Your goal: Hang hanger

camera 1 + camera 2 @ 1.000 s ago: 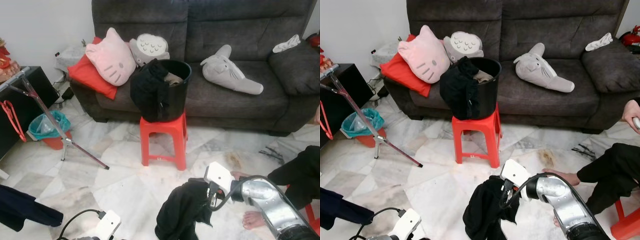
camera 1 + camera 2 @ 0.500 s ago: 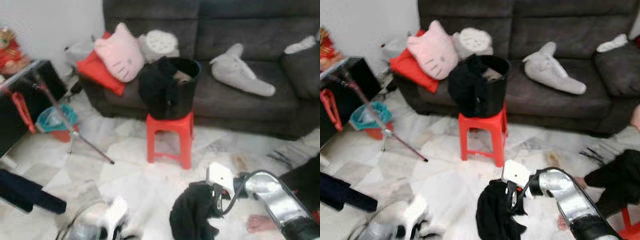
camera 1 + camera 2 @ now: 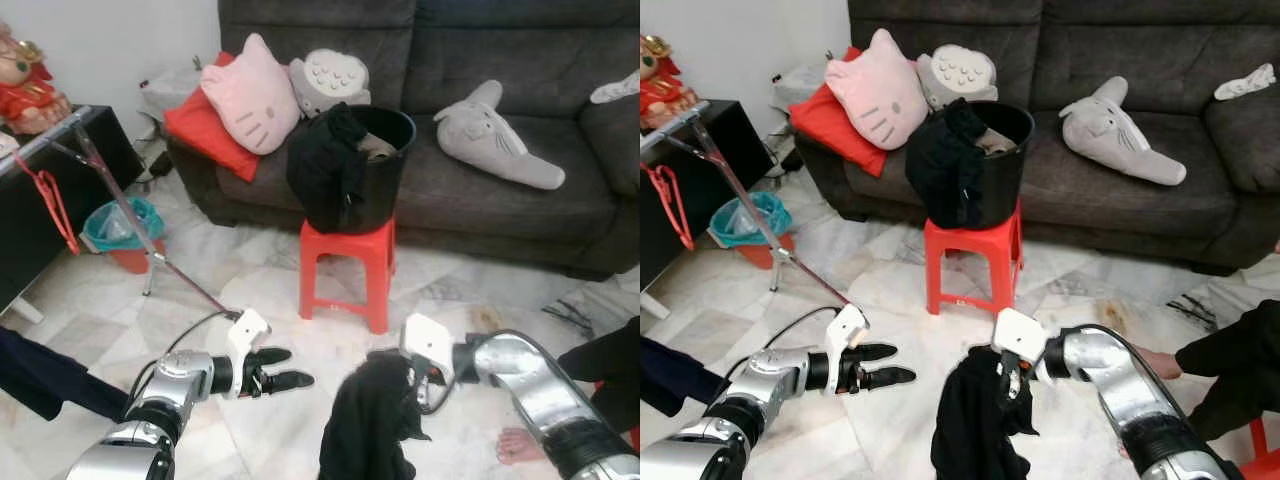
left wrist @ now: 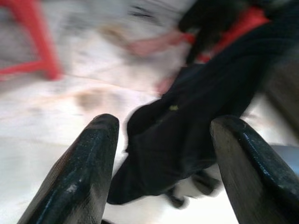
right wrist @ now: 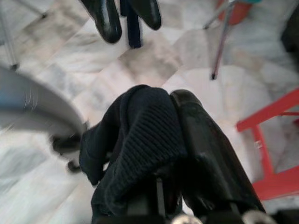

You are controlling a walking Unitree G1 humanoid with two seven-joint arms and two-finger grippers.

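Observation:
My right gripper (image 3: 418,378) is shut on a black knitted garment (image 3: 370,425) that hangs from it low over the marble floor. In the right wrist view the garment (image 5: 140,135) is bunched against one black finger (image 5: 205,149). My left gripper (image 3: 296,367) is open just left of the garment and points at it with nothing between its fingers. The left wrist view is blurred, with the garment (image 4: 196,126) ahead between the two fingertips. A red hanger (image 3: 50,195) hangs on a metal rack bar (image 3: 45,140) at the far left.
A red stool (image 3: 350,270) carrying a black bucket (image 3: 375,170) of clothes stands before the grey sofa (image 3: 520,190). The rack's slanted leg (image 3: 150,255) and a teal bin (image 3: 120,225) are at left. A person's foot (image 3: 525,440) is at right, and a dark cloth (image 3: 40,370) lies lower left.
The camera has shifted. My left arm has come up from the bottom edge, and its open gripper now reaches toward the garment. The right gripper still holds the garment.

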